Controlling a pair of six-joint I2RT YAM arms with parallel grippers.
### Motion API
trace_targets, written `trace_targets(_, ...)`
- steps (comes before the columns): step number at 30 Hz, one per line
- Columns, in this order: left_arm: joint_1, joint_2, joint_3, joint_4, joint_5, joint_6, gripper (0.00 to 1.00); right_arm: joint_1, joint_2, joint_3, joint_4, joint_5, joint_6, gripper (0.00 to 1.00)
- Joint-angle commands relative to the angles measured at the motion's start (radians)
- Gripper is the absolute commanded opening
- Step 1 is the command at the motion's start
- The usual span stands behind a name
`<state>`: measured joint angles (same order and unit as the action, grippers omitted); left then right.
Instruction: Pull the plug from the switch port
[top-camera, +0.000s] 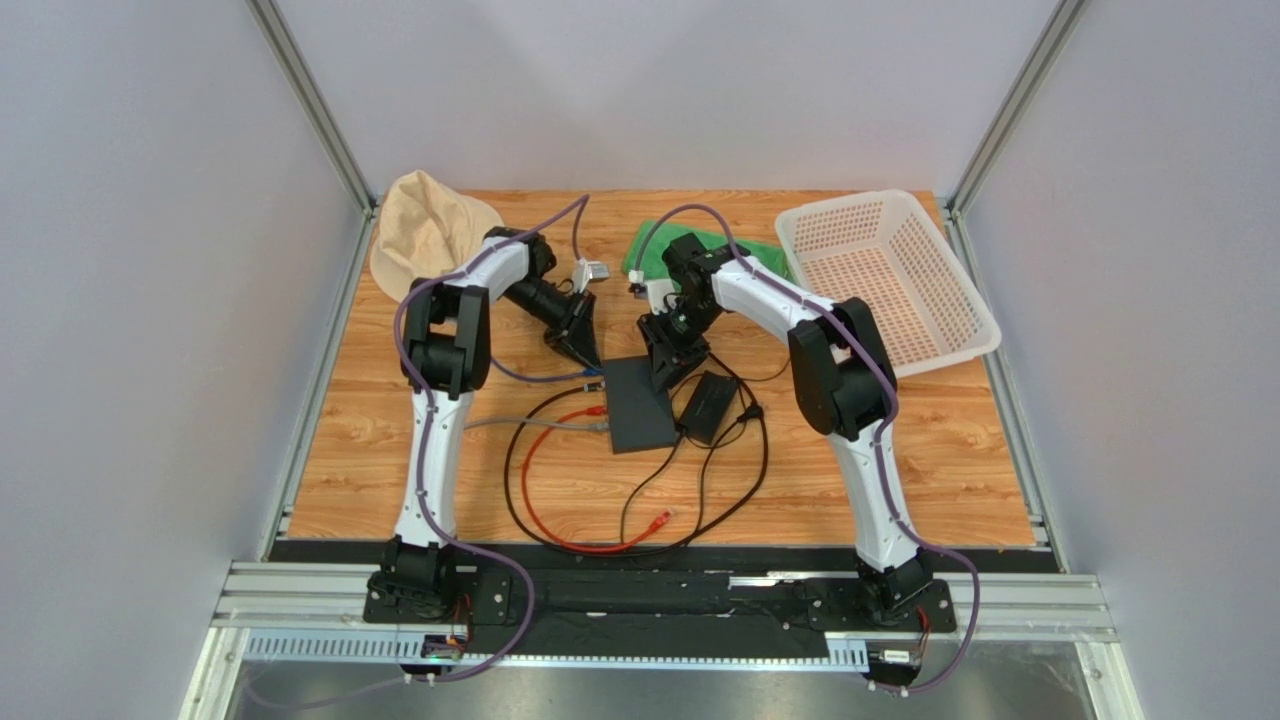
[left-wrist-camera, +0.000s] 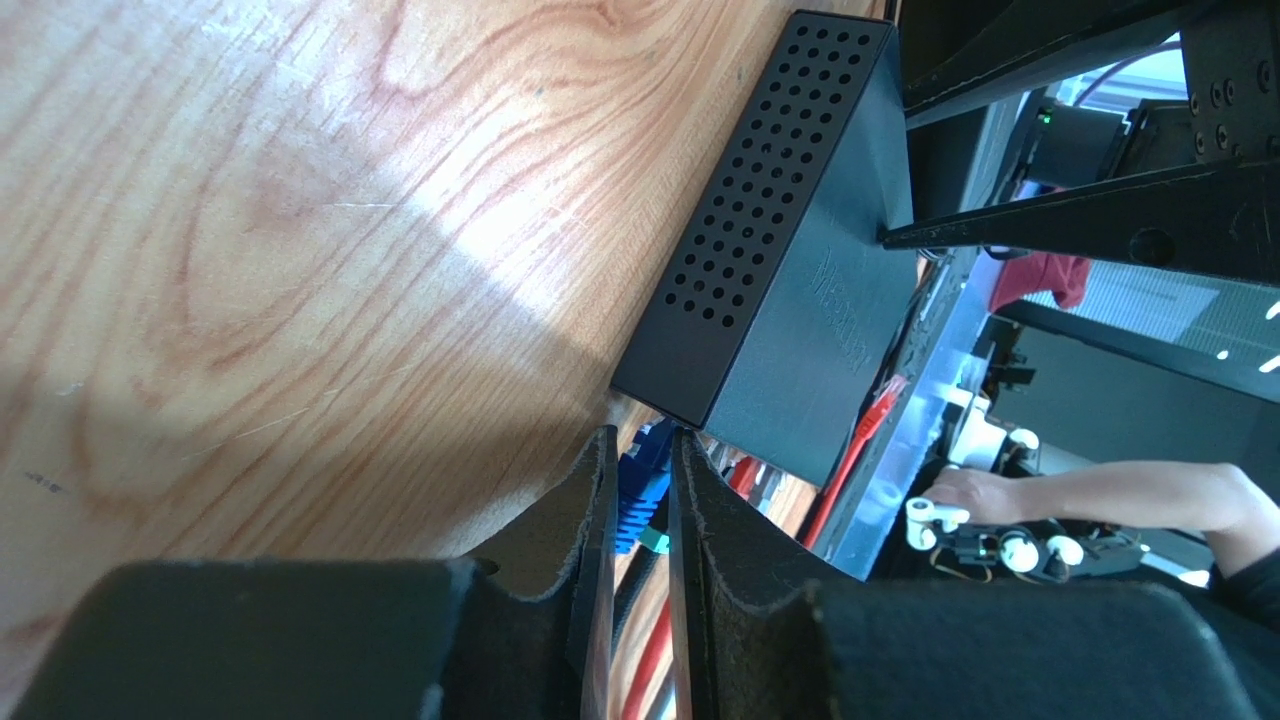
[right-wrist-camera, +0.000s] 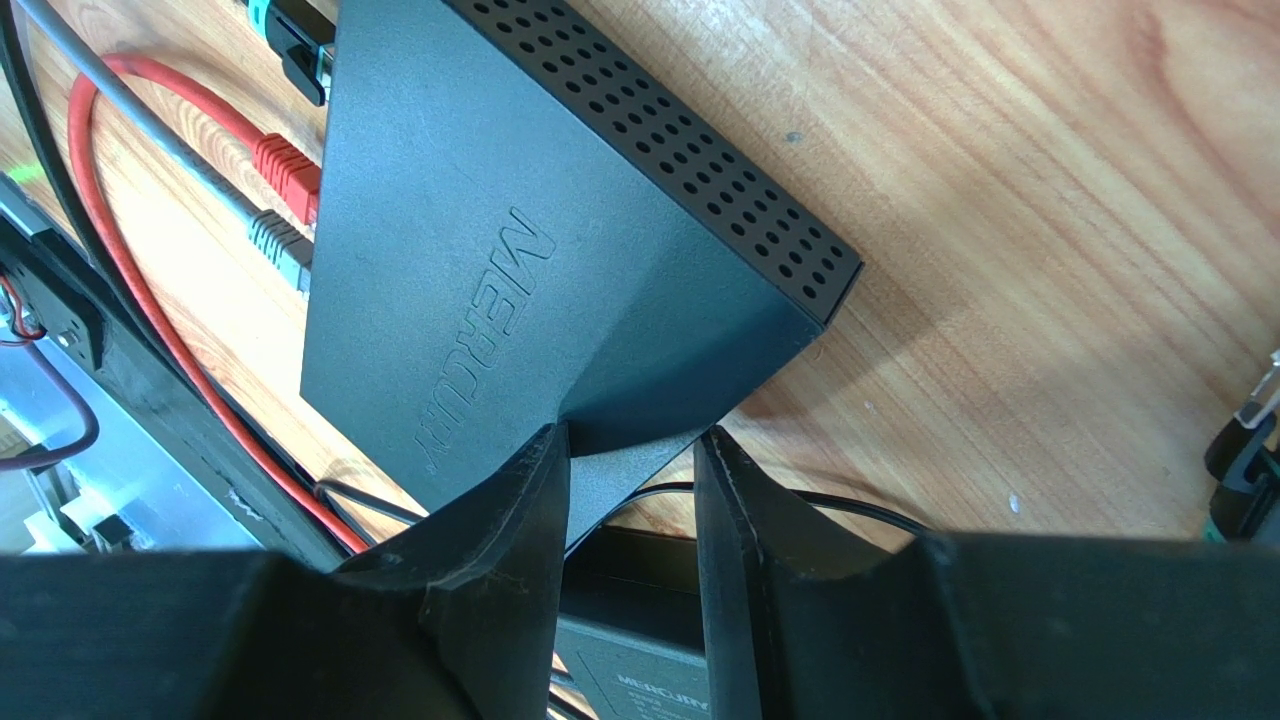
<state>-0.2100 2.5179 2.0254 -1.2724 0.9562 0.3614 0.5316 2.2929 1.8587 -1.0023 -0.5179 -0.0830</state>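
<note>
Beside the switch's (right-wrist-camera: 496, 270) left edge, your left gripper (left-wrist-camera: 643, 446) pinches the blue plug (left-wrist-camera: 648, 477), not yet out of its socket, so the pull remains; the red plug (right-wrist-camera: 286, 158) and grey plug (right-wrist-camera: 278, 240) crowd alongside, while your right gripper (right-wrist-camera: 631, 468) clamps the switch's corner above the power adapter (top-camera: 706, 402).

Top cam: I look steeply down from above the near edge, well back; whole tabletop (top-camera: 376, 495) in frame, far edge uppermost. Left wrist cam: very near, low along the tabletop, facing the vented side of the switch (left-wrist-camera: 781, 285). Right wrist cam: close over the switch lid. All three share the switch.
</note>
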Motion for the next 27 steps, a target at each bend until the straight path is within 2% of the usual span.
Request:
trace_targets(1, -0.069, 0.041, 0.012, -0.102, 0.006, -0.005, 0.0, 0.036, 0.086, -0.05, 0.125, 0.163, -0.069, 0.36)
trace_targets(5, -0.086, -0.008, -0.042, -0.009, -0.036, -0.117, 0.0, 0.036, 0.086, -0.049, 0.126, 0.162, -0.069, 0.36)
trace_targets(7, -0.1, -0.042, -0.091, 0.059, -0.12, -0.172, 0.0, 0.036, 0.086, -0.049, 0.125, 0.162, -0.07, 0.36)
trace_targets(9, -0.112, -0.08, -0.119, 0.091, -0.19, -0.188, 0.0, 0.036, 0.088, -0.046, 0.128, 0.164, -0.07, 0.36)
trace_targets(12, -0.111, -0.082, -0.117, 0.085, -0.215, -0.184, 0.0, 0.036, 0.089, -0.043, 0.129, 0.164, -0.07, 0.36)
trace_targets(19, -0.103, -0.067, -0.097, 0.048, -0.194, -0.145, 0.0, 0.036, 0.083, -0.049, 0.129, 0.162, -0.073, 0.36)
trace_targets(27, -0.106, -0.042, -0.123, 0.062, -0.007, -0.144, 0.0, 0.039, 0.08, -0.044, 0.129, 0.168, -0.077, 0.36)
